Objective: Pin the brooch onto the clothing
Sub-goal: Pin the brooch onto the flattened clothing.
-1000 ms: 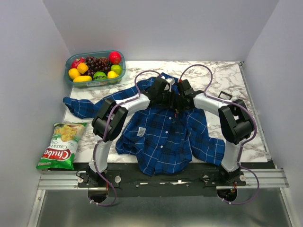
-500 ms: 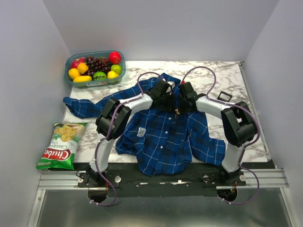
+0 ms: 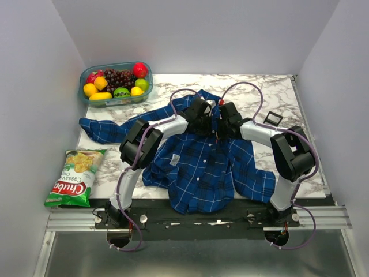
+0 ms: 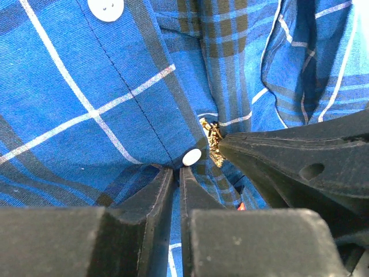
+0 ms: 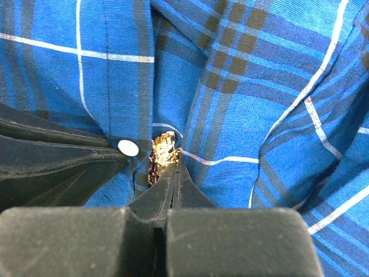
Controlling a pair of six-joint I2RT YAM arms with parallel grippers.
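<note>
Left wrist view: left gripper (image 4: 177, 172) has its fingers almost together, tips at the button strip of the shirt (image 4: 86, 104), right by a white button (image 4: 192, 156). It looks pinched on the fold of cloth there, holding the shirt taut. Next over, the brooch (image 4: 213, 141) sits on the shirt just past that button, toward the right arm's side. Only a knobbly gold metal part shows; the red face is mostly hidden. The right gripper (image 5: 176, 171) is closed, fingers flat together, tips on the brooch, seemingly pinching its pin end.

Step in hand, my read: pushing the pin through the shirt. To do it well:
- The left pinch must be firm and lift the fold a little, so the pin takes the top layer only.
- The right should drive along the cloth at a shallow angle, come out again, then seat the clasp.
- Go slow, since the two sets of tips nearly touch.

Can't tell if the point is through yet.

Writing:
- The chips bag (image 3: 75, 179), well left of the shirt, reads "Cassava". The big red brand starts "Chu", rest unclear.
- There's a white tag (image 3: 173, 161) on the shirt's left half, too small to read.
- The black case (image 3: 272, 118) lies just right of the shirt, no text visible.
</note>
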